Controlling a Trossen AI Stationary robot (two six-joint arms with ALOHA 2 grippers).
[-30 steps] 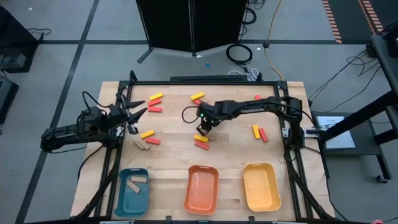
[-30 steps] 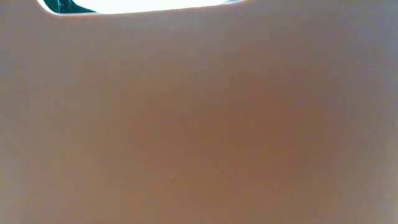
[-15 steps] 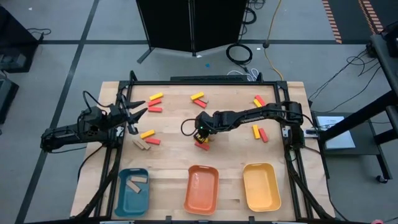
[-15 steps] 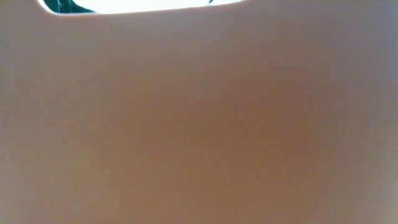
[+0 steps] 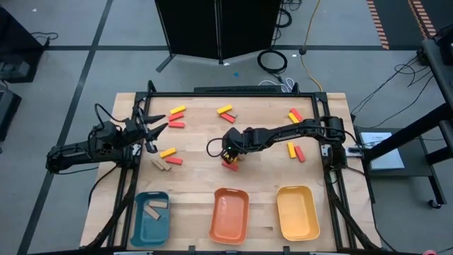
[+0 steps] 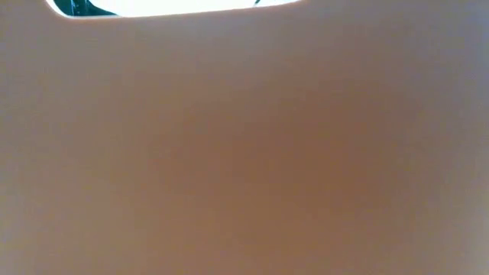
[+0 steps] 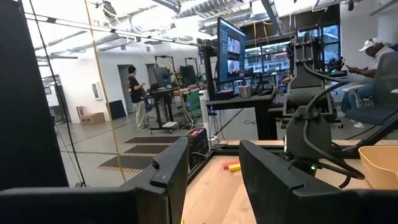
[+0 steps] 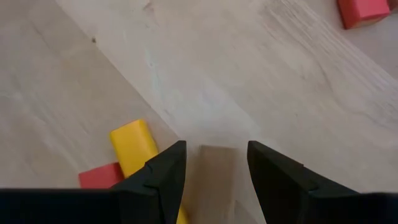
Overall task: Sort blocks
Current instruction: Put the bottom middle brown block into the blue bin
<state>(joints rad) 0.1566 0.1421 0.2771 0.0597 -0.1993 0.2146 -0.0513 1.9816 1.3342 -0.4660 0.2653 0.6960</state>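
Small red, yellow and tan blocks lie scattered flat on the wooden table (image 5: 198, 177). My right gripper (image 5: 228, 151) is open and reaches down over a small cluster in the middle. In the right wrist view its fingers stand on either side of a tan block (image 8: 216, 167), with a narrow gap on each side. A yellow block (image 8: 133, 144) and a red block (image 8: 98, 177) lie just beside it. My left gripper (image 5: 151, 133) is open and waits above the table's left edge. Two tan blocks (image 5: 152, 210) lie in the blue tray (image 5: 139, 228).
The orange tray (image 5: 229, 225) and yellow tray (image 5: 297, 225) sit along the near edge beside the blue one. More block pairs lie at the far left (image 5: 177, 117), far middle (image 5: 226, 110) and right (image 5: 294, 151). An orange-brown surface (image 6: 244, 153) fills the low view.
My right gripper has moved toward the near edge and slightly left, keeping low over the middle cluster of blocks, then stayed there. Its fingers remain open. The blocks have not shifted.
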